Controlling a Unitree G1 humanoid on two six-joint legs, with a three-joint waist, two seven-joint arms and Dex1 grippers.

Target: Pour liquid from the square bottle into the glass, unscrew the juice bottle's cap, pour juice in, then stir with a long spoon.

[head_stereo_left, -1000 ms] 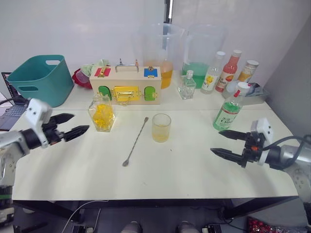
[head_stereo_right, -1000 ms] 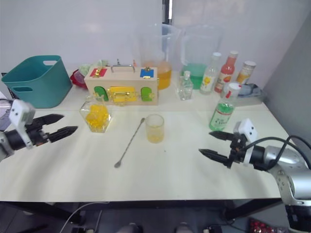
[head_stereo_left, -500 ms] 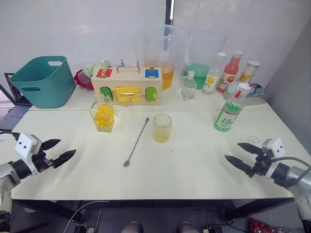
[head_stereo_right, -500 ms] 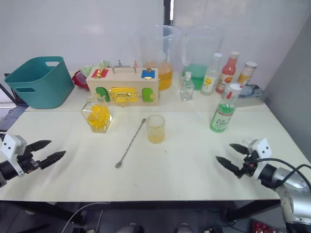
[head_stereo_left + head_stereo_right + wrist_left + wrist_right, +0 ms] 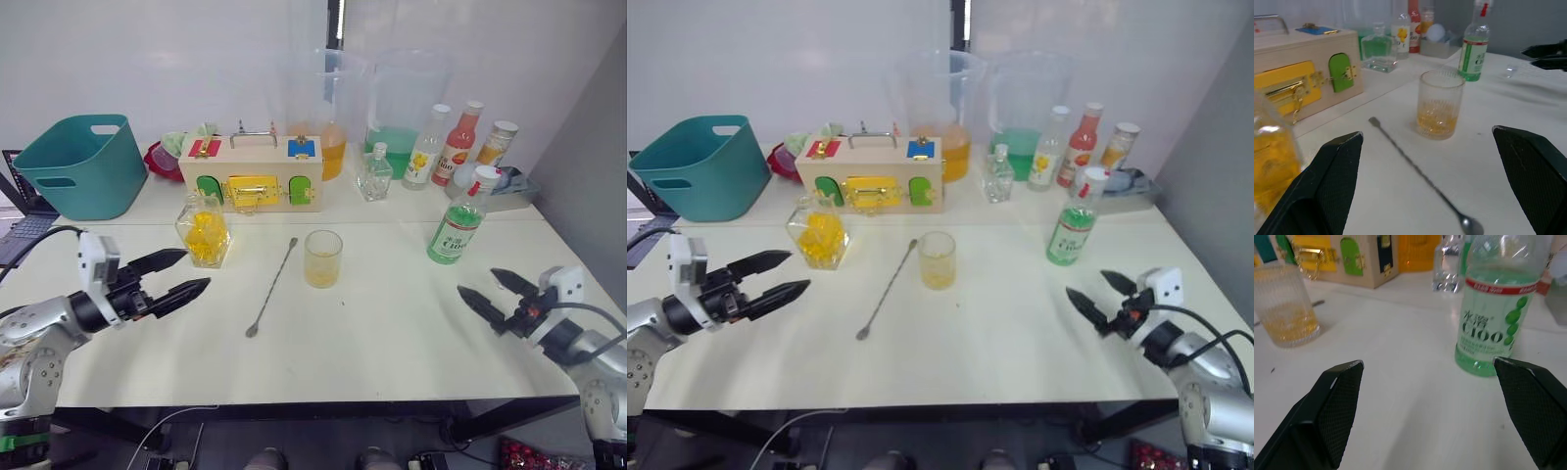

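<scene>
The square bottle (image 5: 204, 233) with yellow liquid stands left of centre. To its right is the glass (image 5: 322, 258), holding a little yellow liquid (image 5: 1437, 122). Between them the long spoon (image 5: 273, 285) lies diagonally, bowl toward the front. The juice bottle (image 5: 458, 227), with its white cap (image 5: 488, 176) on, stands at the right. My left gripper (image 5: 196, 269) is open just in front of and to the left of the square bottle, holding nothing. Near the front right edge my right gripper (image 5: 477, 282) is open and empty, in front of the juice bottle (image 5: 1493, 318).
A wooden latch box (image 5: 252, 174), a teal basket (image 5: 83, 162), two tall pitchers (image 5: 328, 108) (image 5: 404, 108), a small clear square bottle (image 5: 373, 174), a yellow-labelled bottle (image 5: 427, 147) and a red bottle (image 5: 462, 145) line the back. A laptop edge (image 5: 18, 206) lies far left.
After dropping toward the front edge, my left gripper has come back up and right toward the square bottle. My right gripper came down slightly. Table things have not moved.
</scene>
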